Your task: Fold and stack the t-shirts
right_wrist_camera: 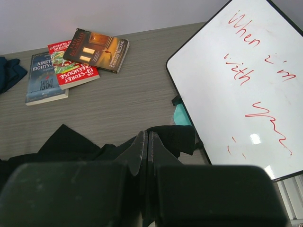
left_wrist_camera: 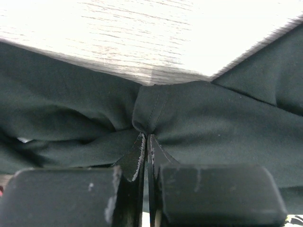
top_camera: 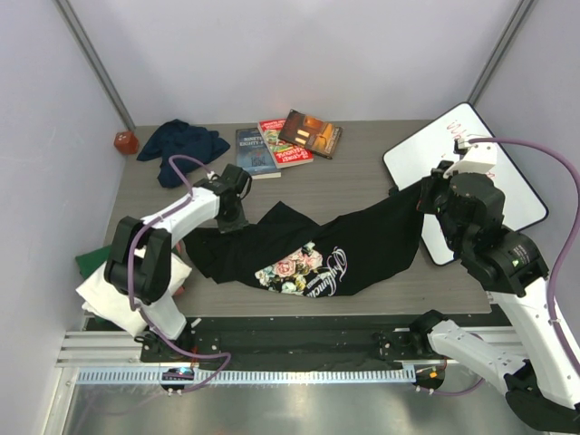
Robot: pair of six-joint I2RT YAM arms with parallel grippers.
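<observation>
The black t-shirt (top_camera: 344,249) with the rose print and white lettering slopes from my raised right gripper down to the table, its left part lying loose around my low left gripper. My left gripper (top_camera: 231,216) is shut at its back edge, in from the left end; the pinched fold of black cloth shows in the left wrist view (left_wrist_camera: 147,111) just ahead of the gripper (left_wrist_camera: 147,142). My right gripper (top_camera: 426,195) is shut on the shirt's right corner, held above the table; the cloth (right_wrist_camera: 175,137) drapes past the gripper (right_wrist_camera: 147,139). A navy t-shirt (top_camera: 184,140) lies crumpled at the back left. Folded white (top_camera: 113,294) and green (top_camera: 91,260) shirts sit at the front left.
Three books (top_camera: 285,143) lie at the back middle, also in the right wrist view (right_wrist_camera: 75,59). A whiteboard (top_camera: 471,177) with red writing (right_wrist_camera: 246,71) lies at the right over a teal mat (right_wrist_camera: 181,116). A small red object (top_camera: 125,141) sits at the back left corner.
</observation>
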